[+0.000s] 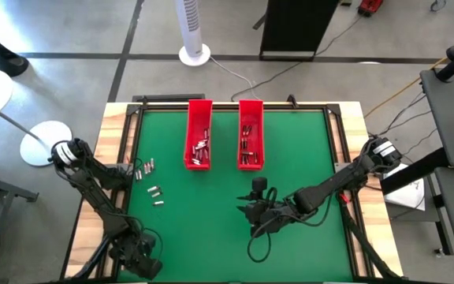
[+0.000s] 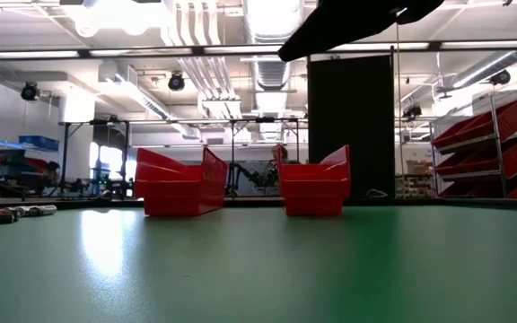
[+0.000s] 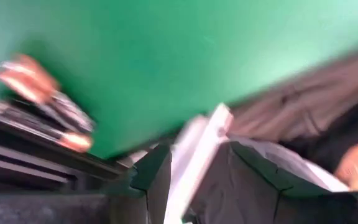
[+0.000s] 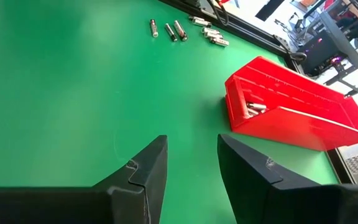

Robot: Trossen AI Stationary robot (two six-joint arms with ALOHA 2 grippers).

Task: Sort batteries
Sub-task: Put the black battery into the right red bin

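Observation:
Two long red trays, the left one (image 1: 200, 132) and the right one (image 1: 250, 132), stand side by side at the table's far middle, with batteries (image 1: 201, 148) lying in both. Loose batteries (image 1: 144, 167) lie on the green mat at the left, with a few more (image 1: 157, 192) nearer; the right wrist view shows them (image 4: 179, 30) beyond a tray (image 4: 297, 112). My right gripper (image 4: 191, 140) hovers open over bare mat, near the table's middle (image 1: 252, 209). My left gripper (image 1: 139, 259) is at the near left corner, open (image 3: 196, 148), close to a couple of batteries.
The dark frame rail (image 1: 129, 150) and wooden border (image 1: 110, 134) run along the mat's left side. A cable (image 1: 258, 241) loops on the mat below my right gripper. The mat between the trays and the near edge is bare of batteries.

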